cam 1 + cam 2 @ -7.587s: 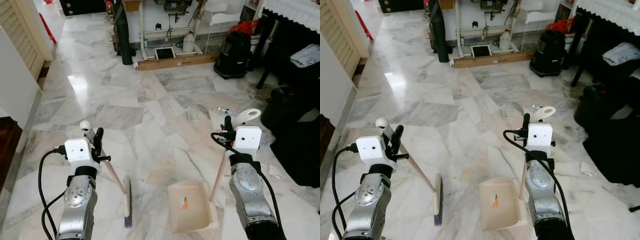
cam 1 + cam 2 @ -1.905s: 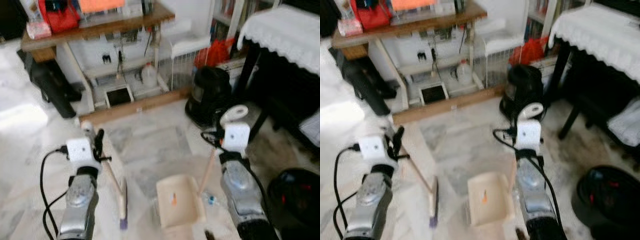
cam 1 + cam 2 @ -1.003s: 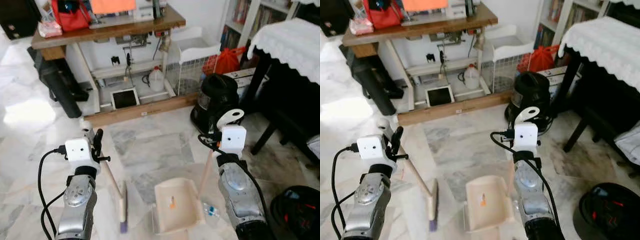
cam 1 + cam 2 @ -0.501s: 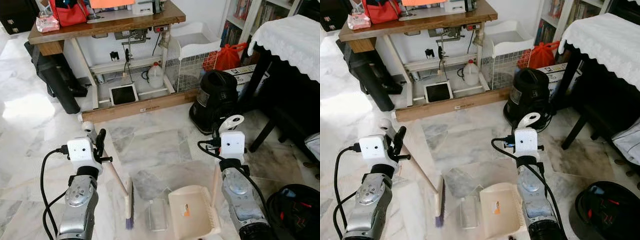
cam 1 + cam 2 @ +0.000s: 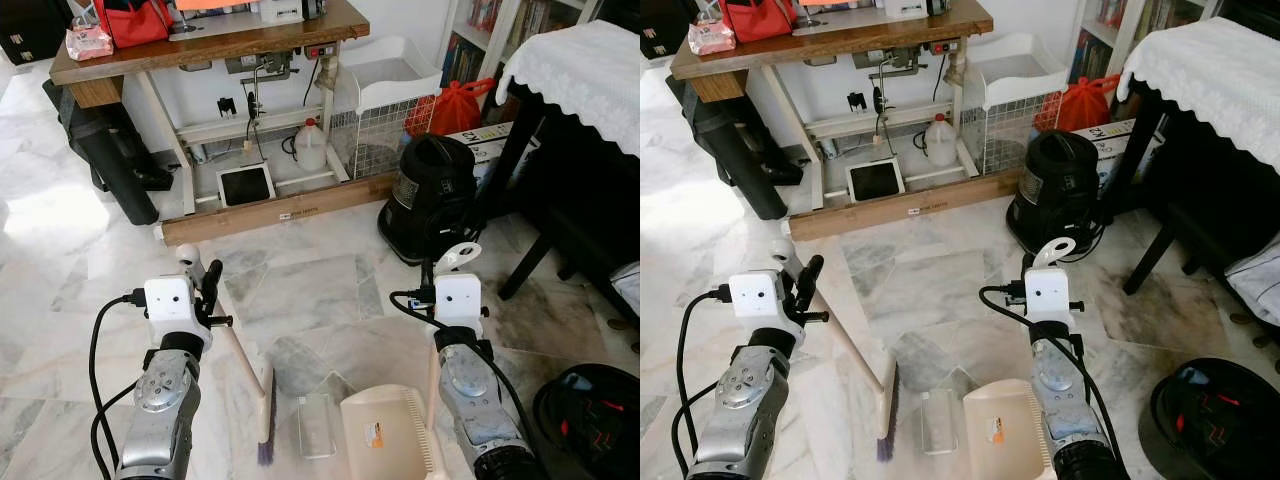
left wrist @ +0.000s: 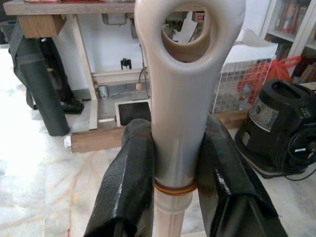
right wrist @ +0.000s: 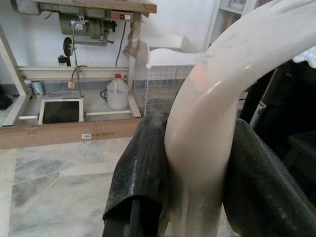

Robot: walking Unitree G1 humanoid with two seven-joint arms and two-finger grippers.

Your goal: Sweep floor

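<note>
My left gripper (image 5: 206, 290) is shut on the cream handle of a broom (image 5: 240, 360), just below its ringed top end (image 6: 180, 98). The handle slants down to the brush head (image 5: 265, 425), whose purple bristles rest on the marble floor. My right gripper (image 5: 437, 282) is shut on the upright cream handle (image 7: 207, 123) of a dustpan (image 5: 385, 440), which sits on the floor at my right front. A flat clear plastic piece (image 5: 315, 425) lies on the floor between brush head and dustpan. Black fingers (image 6: 131, 182) press both sides of the broom handle.
Ahead stands a wooden sewing-machine table (image 5: 200, 45) with a jug (image 5: 310, 150) and a white wire basket (image 5: 385, 110) beside it. A black vacuum cleaner (image 5: 435, 195) sits close at right front. A dark lace-covered table (image 5: 580, 60) and a black round object (image 5: 590, 410) are on the right.
The whole view has shifted as I walked toward the sewing table. The dustpan still sits to the right of the broom, and the clear plastic piece lies between them.
</note>
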